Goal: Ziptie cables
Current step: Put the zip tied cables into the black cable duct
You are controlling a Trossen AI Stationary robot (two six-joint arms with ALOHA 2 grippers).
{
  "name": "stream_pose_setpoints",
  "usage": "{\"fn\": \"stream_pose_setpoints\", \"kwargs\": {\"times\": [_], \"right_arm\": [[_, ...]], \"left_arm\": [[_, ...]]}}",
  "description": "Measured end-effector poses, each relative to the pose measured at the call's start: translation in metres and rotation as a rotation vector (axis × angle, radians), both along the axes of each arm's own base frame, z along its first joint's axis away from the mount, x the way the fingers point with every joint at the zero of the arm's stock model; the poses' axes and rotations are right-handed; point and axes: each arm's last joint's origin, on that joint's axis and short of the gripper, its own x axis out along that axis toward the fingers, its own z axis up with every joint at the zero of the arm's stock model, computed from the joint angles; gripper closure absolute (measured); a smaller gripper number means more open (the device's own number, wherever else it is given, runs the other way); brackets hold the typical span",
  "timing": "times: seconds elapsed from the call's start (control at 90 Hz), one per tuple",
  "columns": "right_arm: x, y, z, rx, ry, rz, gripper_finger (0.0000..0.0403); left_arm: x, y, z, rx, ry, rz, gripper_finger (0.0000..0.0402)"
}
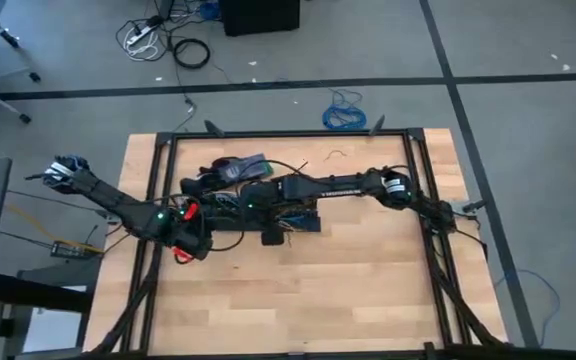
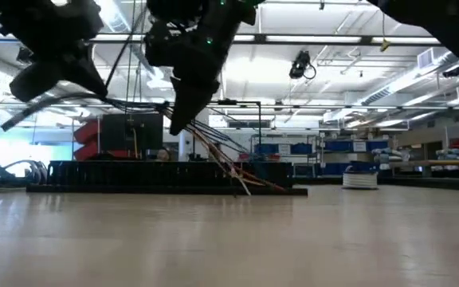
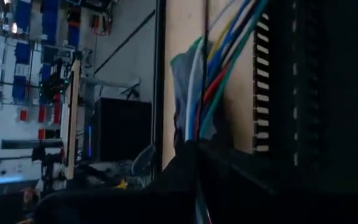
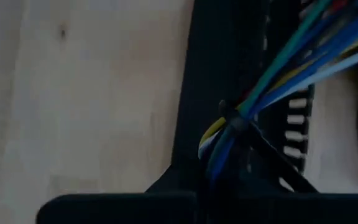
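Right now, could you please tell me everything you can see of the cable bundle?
The cables are a bundle of thin flexible wires, blue, green, yellow, red and white, with smooth plastic-looking insulation. A thin black ziptie is looped around them, its tail trailing off. They lie over the black slotted channel on the wooden table. In the low view they hang slanting down from the arms to the tabletop, ends splayed. Both end effectors sit close over the bundle; the actual grip is hidden.

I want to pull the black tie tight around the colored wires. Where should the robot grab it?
Probably the free tail of the ziptie, which sticks out slantwise from its loop around the cables in the right wrist view. Pinch the thin strip across its flat sides, coming from the open wood side, away from the slotted channel.
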Motion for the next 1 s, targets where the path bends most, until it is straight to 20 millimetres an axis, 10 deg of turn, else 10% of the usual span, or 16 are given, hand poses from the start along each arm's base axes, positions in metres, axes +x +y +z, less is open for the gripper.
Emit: {"fn": "stream_pose_setpoints", "kwargs": {"times": [0.556, 1.0], "right_arm": [[-0.022, -0.037, -0.031, 0.040, 0.232, -0.047, 0.0403], [-0.031, -0.026, -0.031, -0.008, 0.323, -0.068, 0.0403]], "left_arm": [[0.040, 0.027, -0.054, 0.014, 0.191, 0.030, 0.0401], [0.053, 0.014, -0.047, 0.012, 0.117, 0.011, 0.0401]]}}
